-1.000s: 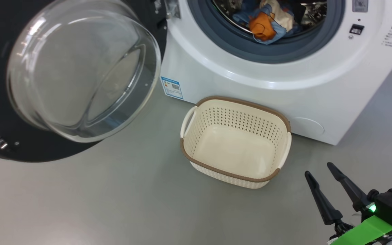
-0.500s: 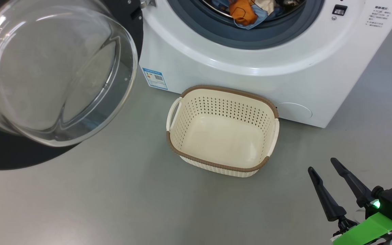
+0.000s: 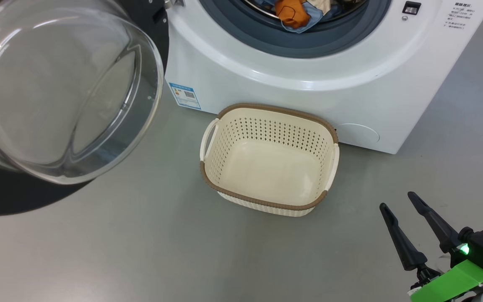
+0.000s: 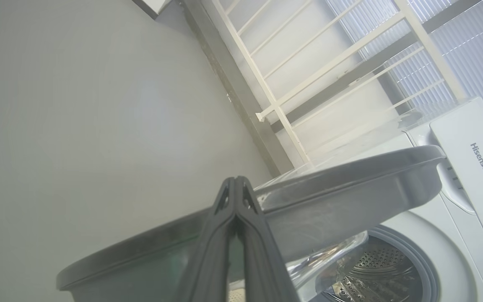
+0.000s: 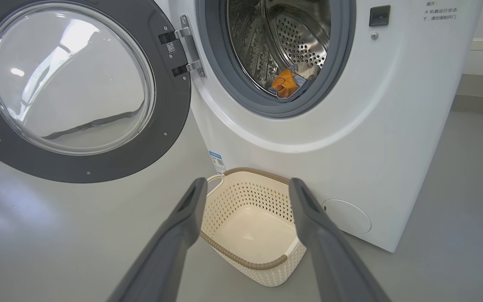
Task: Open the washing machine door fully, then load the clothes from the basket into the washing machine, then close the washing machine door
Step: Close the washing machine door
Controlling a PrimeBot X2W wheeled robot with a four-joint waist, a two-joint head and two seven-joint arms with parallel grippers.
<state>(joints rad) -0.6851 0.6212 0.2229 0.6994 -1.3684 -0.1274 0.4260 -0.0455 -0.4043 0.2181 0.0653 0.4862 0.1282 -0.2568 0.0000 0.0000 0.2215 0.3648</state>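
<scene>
Between right gripper point(image 3: 396, 199) and washing machine point(image 3: 308, 96) — basket point(image 3: 275, 110) on floor point(image 3: 141, 251).

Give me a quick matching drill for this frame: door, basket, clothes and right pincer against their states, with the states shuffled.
Column one:
1. washing machine door
2. basket
3. clothes
4. right pincer

Column two:
A. empty, standing on the floor
B. lying inside the drum
C. swung wide open
D. jaws apart, holding nothing

Pairs: 1-C, 2-A, 3-B, 4-D
</scene>
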